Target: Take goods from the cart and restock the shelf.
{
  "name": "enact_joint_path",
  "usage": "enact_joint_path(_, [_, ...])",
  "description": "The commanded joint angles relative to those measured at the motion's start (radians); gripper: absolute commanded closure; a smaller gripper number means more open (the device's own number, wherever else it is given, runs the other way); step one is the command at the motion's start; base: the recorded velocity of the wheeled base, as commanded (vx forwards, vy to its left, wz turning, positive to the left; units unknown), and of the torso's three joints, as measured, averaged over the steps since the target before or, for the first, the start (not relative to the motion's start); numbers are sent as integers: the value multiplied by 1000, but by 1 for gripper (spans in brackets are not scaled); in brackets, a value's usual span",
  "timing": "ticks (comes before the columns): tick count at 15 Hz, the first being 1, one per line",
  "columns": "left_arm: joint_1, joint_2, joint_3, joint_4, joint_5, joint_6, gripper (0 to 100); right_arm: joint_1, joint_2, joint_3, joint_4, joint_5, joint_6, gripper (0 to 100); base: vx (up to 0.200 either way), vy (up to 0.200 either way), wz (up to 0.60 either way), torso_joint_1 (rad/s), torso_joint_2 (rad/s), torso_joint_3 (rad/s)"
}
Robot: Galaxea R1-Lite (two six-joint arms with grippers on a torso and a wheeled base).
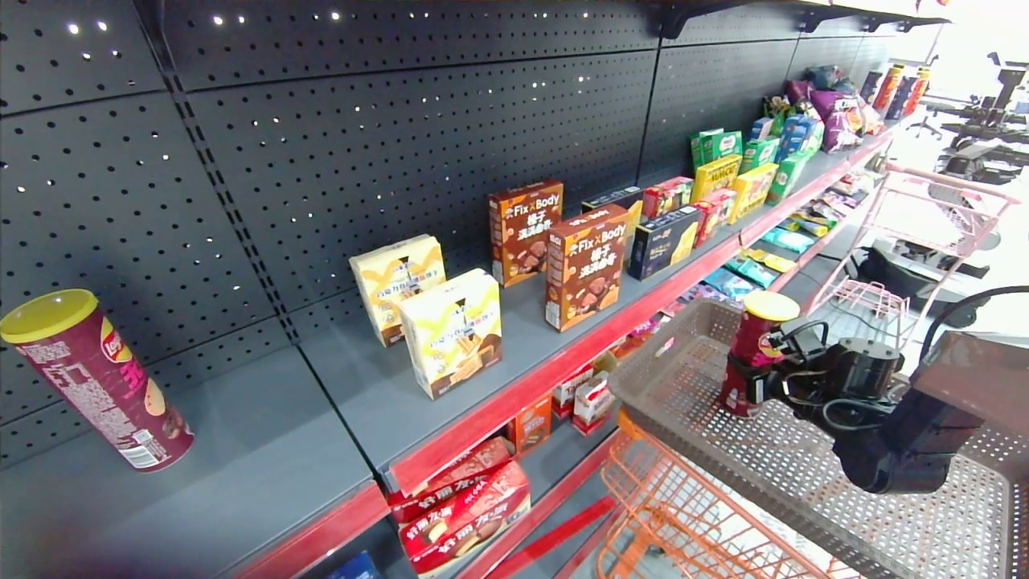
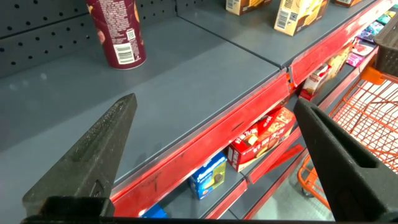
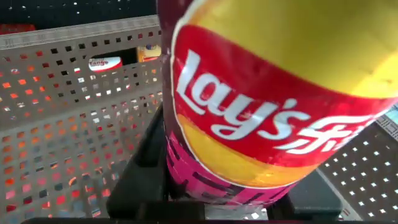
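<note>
Shelved can (image 1: 96, 378): one chip can, standing on the far left end of the shelf (image 1: 265, 450) and close to its back wall. It is upright with a slight lean and has a yellow lid.

Left gripper (image 2: 214, 102): hangs over the shelf's front edge, near the shelved can. Its fingers are spread wide and hold nothing.

Bare board: a stretch of shelf between the shelved can and the boxes. This is judged the likeliest spot for the next can.

Cream boxes (image 1: 454, 330): two, upright at mid-shelf, one behind the other.

Brown boxes (image 1: 585, 265): two, upright, just right of the cream pair. More mixed packs run on toward the shelf's right end and were not counted.

Cart can (image 1: 752, 346): one chip can, off the shelf's front edge, lower and to the right, inside the cart tray (image 1: 788, 474). Its long axis is near vertical with the lid up. Whether its base rests on the tray floor or sits just above it cannot be told.

Right gripper (image 1: 764, 386): clamped on the cart can's lower body from the side away from the shelf, with dark fingers on either side of the can.

Key relation: the bare board lies up and to the left of the held can. The right arm has the goods, while the left is nearer the shelf but empty.

Can count: one at the shelf's left end, several more at its far right end and one in the cart.
</note>
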Motion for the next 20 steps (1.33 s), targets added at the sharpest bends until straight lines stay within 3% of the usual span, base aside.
enact_joint_path(1, [0,1,0,0,0,0,0,-5,-40,11,-2,0,-1,100,0,0,0,0,0,0])
enact_joint_path(6, [0,1,0,0,0,0,0,-45,-557,246,4,-5,71,100,0,0,0,0,0,0])
enact_joint_path(8, [0,1,0,0,0,0,0,-38,-819,350,181,-11,71,100,0,0,0,0,0,0])
enact_joint_path(11, [0,1,0,0,0,0,0,-34,-1160,413,475,-121,44,100,0,0,0,0,0,0])
enact_joint_path(14, [0,1,0,0,0,0,0,-6,-1333,444,589,-163,-25,100,0,0,0,0,0,0])
enact_joint_path(15, [0,1,0,0,0,0,0,44,-1358,453,578,-212,-29,100,0,0,0,0,0,0])
enact_joint_path(17, [0,1,0,0,0,0,0,44,-1373,473,592,-373,-56,100,0,0,0,0,0,0])
enact_joint_path(18, [0,1,0,0,0,0,0,-3,-1379,498,629,-457,-48,100,0,0,0,0,0,0])
enact_joint_path(20, [0,1,0,0,0,0,0,-98,-1459,524,702,-468,-87,100,0,0,0,0,0,0])
